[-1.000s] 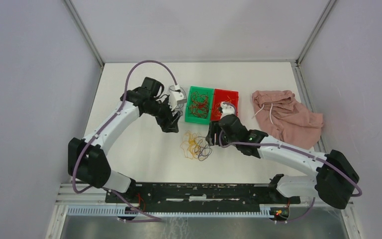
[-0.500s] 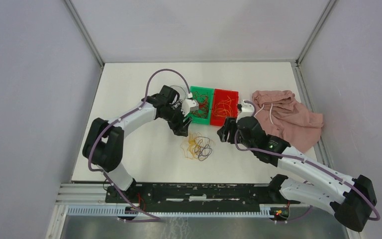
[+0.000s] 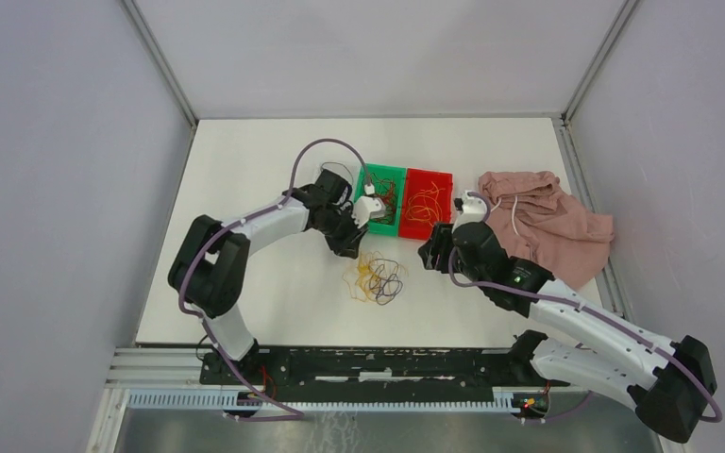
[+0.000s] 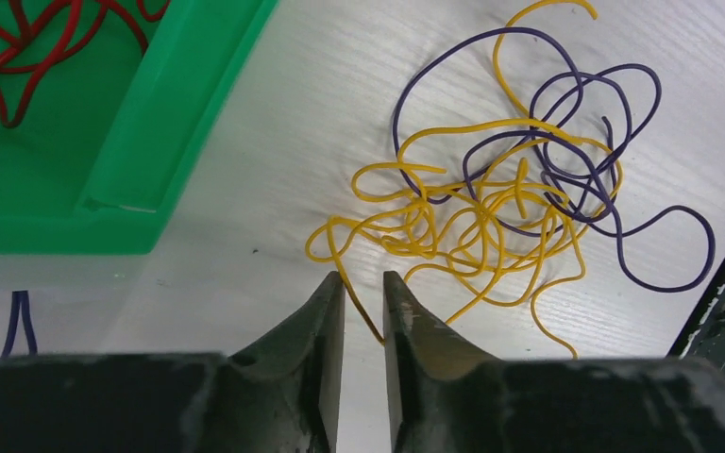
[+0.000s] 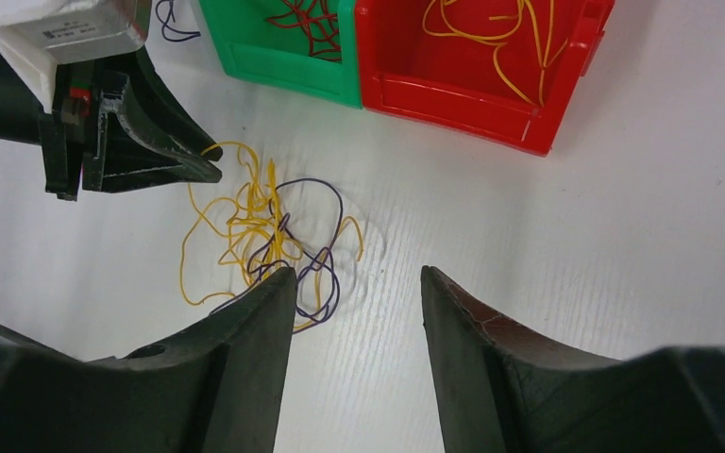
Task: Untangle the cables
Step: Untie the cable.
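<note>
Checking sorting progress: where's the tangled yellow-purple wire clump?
Top view: the tangled yellow-purple wire clump lies on the white table, just below the green plastic bin, between the left tool and right tool.

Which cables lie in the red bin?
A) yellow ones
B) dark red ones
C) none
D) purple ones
A: the red bin holds only yellow cables, while the dark red cables sit in the green bin.
</note>
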Available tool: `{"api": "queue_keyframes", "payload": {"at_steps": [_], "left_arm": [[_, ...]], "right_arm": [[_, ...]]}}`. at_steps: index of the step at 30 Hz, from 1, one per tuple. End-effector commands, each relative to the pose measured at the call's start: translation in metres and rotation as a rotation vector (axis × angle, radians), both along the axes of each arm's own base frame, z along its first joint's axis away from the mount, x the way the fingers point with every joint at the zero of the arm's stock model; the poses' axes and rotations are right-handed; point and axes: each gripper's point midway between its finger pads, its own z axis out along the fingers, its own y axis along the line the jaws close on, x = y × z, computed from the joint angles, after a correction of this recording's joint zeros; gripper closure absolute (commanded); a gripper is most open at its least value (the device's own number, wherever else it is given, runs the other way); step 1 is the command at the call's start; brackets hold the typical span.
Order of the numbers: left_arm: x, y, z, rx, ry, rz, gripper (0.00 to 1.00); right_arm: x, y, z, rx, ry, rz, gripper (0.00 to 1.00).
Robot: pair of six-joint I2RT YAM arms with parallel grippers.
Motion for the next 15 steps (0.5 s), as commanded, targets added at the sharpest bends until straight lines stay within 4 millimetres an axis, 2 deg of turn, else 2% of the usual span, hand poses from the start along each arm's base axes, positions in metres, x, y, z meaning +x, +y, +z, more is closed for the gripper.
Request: {"api": "queue_keyframes", "payload": {"at_steps": [1, 3, 4, 7, 9, 11, 15], "left_arm": [[0.003, -0.008, 0.010, -0.031, -0.021, 0.018, 0.79], [0.003, -0.009, 0.019, -0.041, -0.032, 0.023, 0.93], [0.004, -0.010, 0.026, -0.051, -0.043, 0.026, 0.96], [0.005, -0.015, 0.063, -0.086, -0.060, 0.028, 0.97], [0.005, -0.020, 0.103, -0.128, -0.095, 0.016, 0.97], [-0.001, -0.020, 0.132, -0.144, -0.121, 0.001, 0.97], [-0.021, -0.012, 0.165, -0.138, -0.125, -0.020, 0.97]], "right_arm": [[0.005, -0.005, 0.009, 0.023, -0.036, -0.033, 0.43], [0.006, -0.006, 0.010, 0.023, -0.041, -0.037, 0.43], [0.006, -0.005, 0.010, 0.022, -0.044, -0.037, 0.42], [0.009, 0.000, 0.014, 0.035, -0.057, -0.021, 0.38], [0.010, 0.008, 0.020, 0.055, -0.072, 0.014, 0.33], [0.013, 0.018, 0.029, 0.086, -0.103, 0.047, 0.28], [0.016, 0.044, 0.059, 0.160, -0.218, 0.180, 0.22]]}}
